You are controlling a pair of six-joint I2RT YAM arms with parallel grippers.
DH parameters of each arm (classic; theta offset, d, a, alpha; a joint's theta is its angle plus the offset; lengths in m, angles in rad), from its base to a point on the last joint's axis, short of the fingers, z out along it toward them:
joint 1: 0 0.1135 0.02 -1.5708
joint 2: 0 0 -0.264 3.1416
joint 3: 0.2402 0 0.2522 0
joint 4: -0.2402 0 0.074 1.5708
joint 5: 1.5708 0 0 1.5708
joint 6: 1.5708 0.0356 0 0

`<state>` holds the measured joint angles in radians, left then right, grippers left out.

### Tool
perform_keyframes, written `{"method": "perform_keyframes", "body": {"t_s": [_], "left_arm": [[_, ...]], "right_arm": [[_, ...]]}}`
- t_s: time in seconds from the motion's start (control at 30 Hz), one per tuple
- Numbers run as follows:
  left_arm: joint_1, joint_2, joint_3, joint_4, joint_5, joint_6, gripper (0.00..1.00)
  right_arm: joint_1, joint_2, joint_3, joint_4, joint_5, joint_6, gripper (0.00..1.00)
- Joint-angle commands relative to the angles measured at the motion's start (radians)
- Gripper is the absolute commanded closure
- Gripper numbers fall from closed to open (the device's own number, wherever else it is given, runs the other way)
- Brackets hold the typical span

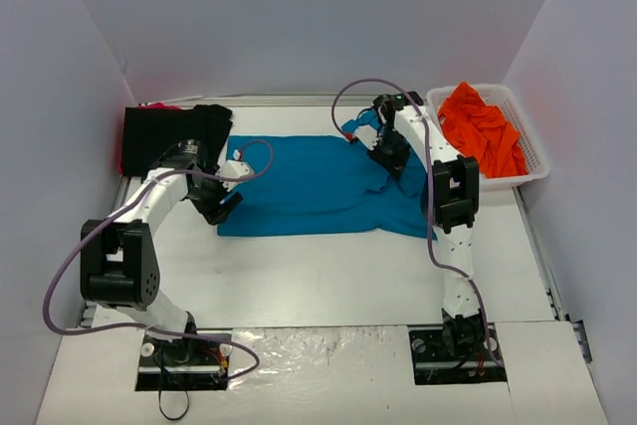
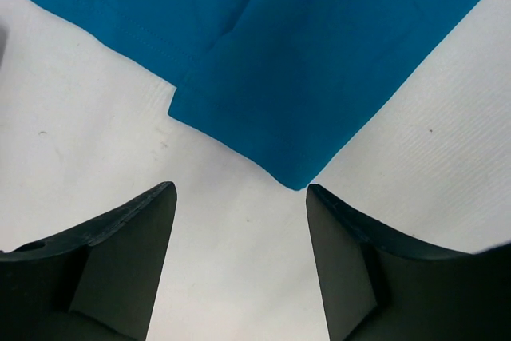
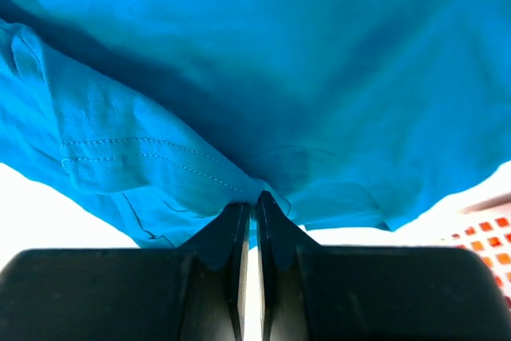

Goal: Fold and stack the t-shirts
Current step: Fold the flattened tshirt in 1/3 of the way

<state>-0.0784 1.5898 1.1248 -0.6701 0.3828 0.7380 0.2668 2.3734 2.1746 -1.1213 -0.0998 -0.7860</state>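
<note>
Spread left fingers low in frame, clear of teal t-shirt corner flat on bench; right fingers pinching bunched hem, likely to carry a fold.

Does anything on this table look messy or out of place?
Only slightly. The teal-blue cloth t-shirt lies mostly flat, but its right side is rumpled and bunched where the right gripper pinches it. The bright orange shirts sit in a crumpled heap in the white slotted plastic basket.
</note>
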Motion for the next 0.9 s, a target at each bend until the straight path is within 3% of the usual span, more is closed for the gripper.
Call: {"method": "perform_keyframes", "body": {"t_s": [0.0, 0.13, 0.23, 0.4, 0.6, 0.73, 0.87], "left_arm": [[0.000, -0.096, -0.003, -0.025, -0.015, -0.006, 0.35], [-0.001, -0.126, -0.016, -0.045, -0.018, -0.012, 0.34], [-0.001, -0.142, -0.029, -0.052, -0.016, -0.022, 0.34], [-0.006, -0.165, -0.057, -0.057, -0.013, -0.038, 0.34], [-0.012, -0.211, -0.075, -0.060, -0.007, -0.049, 0.34], [-0.041, -0.263, -0.106, -0.043, -0.025, -0.057, 0.34], [-0.087, -0.303, -0.157, -0.005, -0.047, -0.074, 0.34]], "right_arm": [[-0.009, 0.030, 0.045, -0.048, 0.034, 0.001, 1.00], [-0.008, 0.049, 0.048, -0.025, 0.049, 0.001, 0.92], [-0.006, 0.058, 0.047, -0.006, 0.061, 0.007, 0.72], [-0.012, 0.064, 0.025, 0.049, 0.097, 0.018, 0.55], [-0.040, -0.025, -0.053, 0.146, 0.132, 0.059, 0.50], [-0.066, -0.201, -0.189, 0.337, 0.153, 0.102, 0.44], [-0.077, -0.336, -0.317, 0.452, 0.161, 0.152, 0.44]]}}
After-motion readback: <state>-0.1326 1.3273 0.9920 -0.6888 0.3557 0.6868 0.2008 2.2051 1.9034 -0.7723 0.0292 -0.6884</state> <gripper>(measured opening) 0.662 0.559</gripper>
